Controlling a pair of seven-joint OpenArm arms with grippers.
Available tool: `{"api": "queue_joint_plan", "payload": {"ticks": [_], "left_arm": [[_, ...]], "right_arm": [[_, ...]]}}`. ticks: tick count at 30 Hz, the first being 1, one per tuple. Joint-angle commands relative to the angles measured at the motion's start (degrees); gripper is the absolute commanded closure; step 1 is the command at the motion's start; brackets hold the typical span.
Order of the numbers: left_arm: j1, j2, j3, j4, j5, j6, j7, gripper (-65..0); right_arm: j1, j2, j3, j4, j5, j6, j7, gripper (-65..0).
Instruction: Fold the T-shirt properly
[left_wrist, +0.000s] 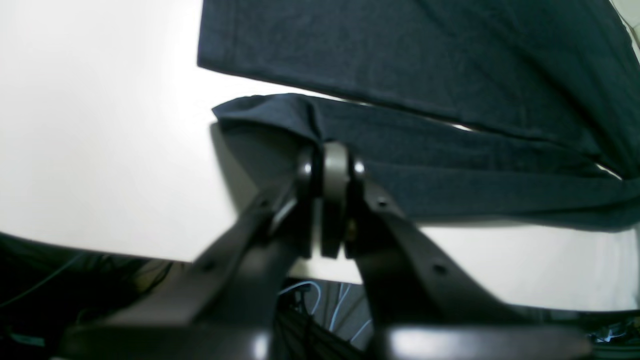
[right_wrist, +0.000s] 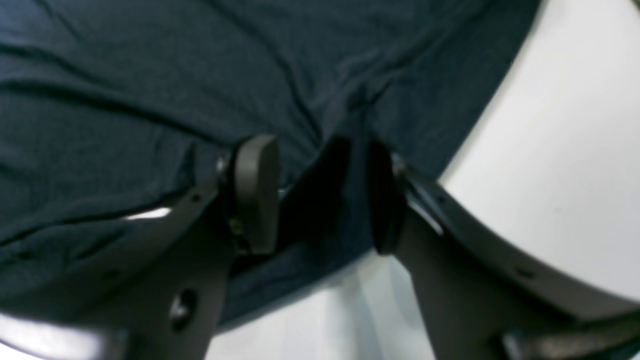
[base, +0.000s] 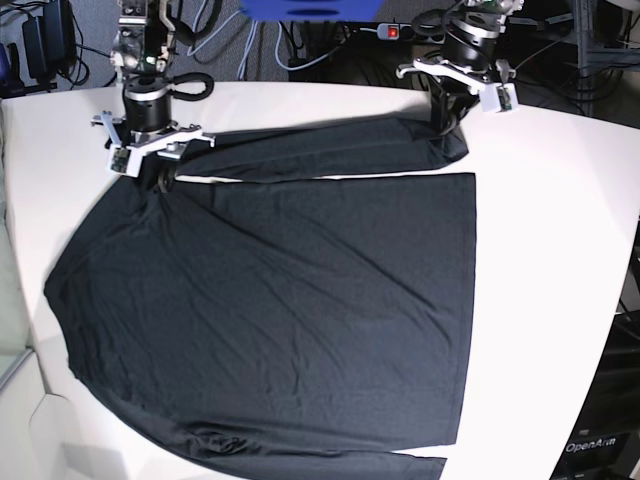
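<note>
The black T-shirt (base: 280, 300) lies spread flat on the white table (base: 560, 250), with one long sleeve (base: 320, 150) folded along its far edge. My left gripper (base: 445, 125) stands at the far right end of that sleeve. In the left wrist view the left gripper (left_wrist: 330, 155) is shut on the sleeve's cuff end (left_wrist: 450, 160), just off the shirt's body (left_wrist: 425, 60). My right gripper (base: 155, 175) is at the shirt's far left shoulder. Up close the right gripper (right_wrist: 320, 195) is open, its pads (right_wrist: 255, 190) standing apart over a raised fold of the T-shirt (right_wrist: 125, 75).
Behind the table's far edge run cables and a power strip (base: 390, 32). A dark cabinet (base: 600, 440) stands at the lower right. The table's curved edge (left_wrist: 100, 250) passes close under the left gripper. Bare white tabletop lies right of the shirt.
</note>
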Motion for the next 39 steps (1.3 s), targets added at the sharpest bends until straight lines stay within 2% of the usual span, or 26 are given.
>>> {"api": "queue_joint_plan", "payload": {"ticks": [1,21,23,28,30,33,39], "left_arm": [[0.4,-0.1,0.0,0.8,-0.1,-0.5,-1.4,0.0],[0.4,-0.1,0.0,0.8,-0.1,-0.5,-1.6,0.0],[0.4,-0.1,0.0,0.8,-0.1,-0.5,-1.6,0.0],[0.4,-0.1,0.0,0.8,-0.1,-0.5,-1.6,0.0],[0.4,-0.1,0.0,0.9,-0.1,-0.5,-1.6,0.0],[0.4,-0.1,0.0,0.9,-0.2,-0.5,-1.6,0.0],[0.4,-0.1,0.0,1.1,-0.2,-0.5,-1.7,0.0]], "right_arm": [[0.4,0.3,0.0,1.0,-0.1,-0.2,1.6,-29.3],[0.8,0.4,0.2,-2.1,-0.1,-0.2,1.5,-28.7],[0.8,0.6,0.2,-2.1,-0.1,-0.2,1.5,-25.4],[0.7,0.7,0.2,-2.1,-0.1,-0.2,1.5,-6.0],[0.6,0.8,0.2,-2.1,-0.1,-0.2,-0.2,-0.7],[1.0,1.2,0.2,-2.1,-0.7,-0.2,-3.5,-0.1],[1.2,1.3,0.3,-1.6,-3.7,-0.2,-3.5,-0.2]]}}
